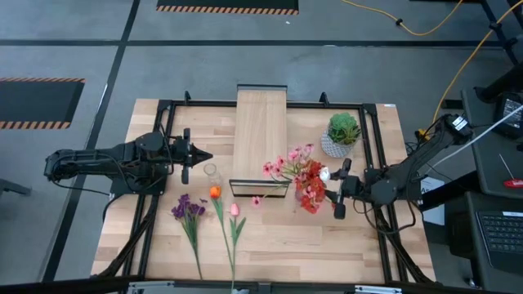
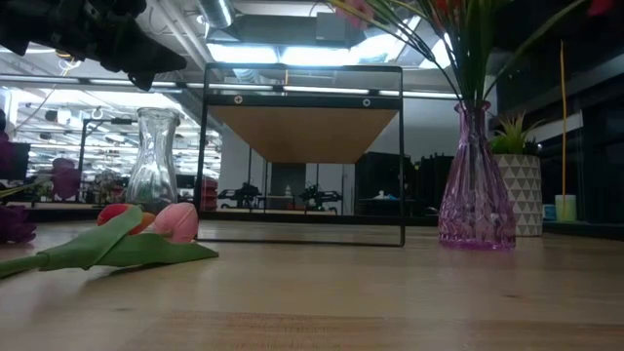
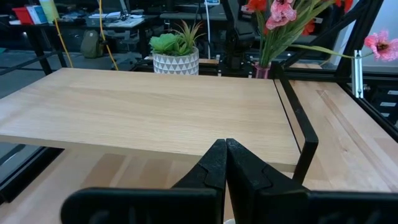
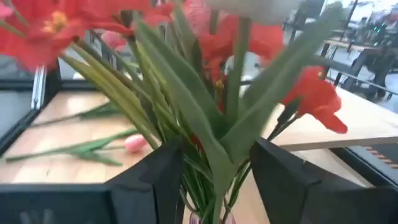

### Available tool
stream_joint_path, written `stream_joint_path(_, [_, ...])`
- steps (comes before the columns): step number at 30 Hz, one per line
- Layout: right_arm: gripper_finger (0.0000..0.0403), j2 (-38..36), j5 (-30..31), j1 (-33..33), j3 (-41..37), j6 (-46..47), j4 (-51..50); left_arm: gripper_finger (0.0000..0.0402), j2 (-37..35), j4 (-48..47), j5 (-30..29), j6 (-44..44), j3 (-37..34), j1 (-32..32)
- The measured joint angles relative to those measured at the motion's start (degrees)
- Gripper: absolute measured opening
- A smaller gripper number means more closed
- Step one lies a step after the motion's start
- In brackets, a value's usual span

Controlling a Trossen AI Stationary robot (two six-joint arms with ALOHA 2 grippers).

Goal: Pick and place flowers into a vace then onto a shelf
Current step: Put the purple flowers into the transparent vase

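Note:
A pink glass vase (image 2: 475,195) stands on the table right of the shelf (image 1: 261,135). It holds pink blossoms (image 1: 288,161), red blooms (image 1: 310,194) and a white bud (image 1: 324,174). My right gripper (image 1: 337,189) is open, with a finger on either side of the green stems (image 4: 214,134) above the vase mouth. The purple cluster (image 1: 188,209), orange tulip (image 1: 215,193) and pink tulip (image 1: 234,210) lie flat on the table. A clear glass vase (image 1: 211,171) stands upright and empty. My left gripper (image 1: 200,155) is shut and hovers beside it, pointing at the shelf. My right gripper has its open fingers (image 4: 163,177) level on both sides of the bunched stems (image 4: 224,149), coming from the table's right. Leaves overlap the fingers' inner edges, so I cannot tell whether they touch. The vase stands upright on the table.
A round green plant in a white patterned pot (image 1: 341,135) stands at the far right, behind the pink vase. A black frame (image 1: 167,131) runs round the table. There is bare wood (image 1: 327,241) along the near edge, right of the lying flowers.

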Motion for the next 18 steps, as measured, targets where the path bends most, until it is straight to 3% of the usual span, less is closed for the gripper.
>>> stream_joint_path(5, [0.0190,-0.45,0.04,0.00,7.11,5.40,-17.88,0.0004,-0.01,0.00,0.01,0.01,0.02,0.00])
stream_joint_path(12, [0.0190,-0.47,-1.40,-0.01,18.48,22.45,-48.52,0.0004,-0.01,0.02,0.00,0.01,0.01,0.01])
stream_joint_path(18, [0.0190,-0.47,-4.18,0.00,24.03,27.07,-58.05,0.0004,-0.01,0.48,0.00,0.01,0.00,0.01])
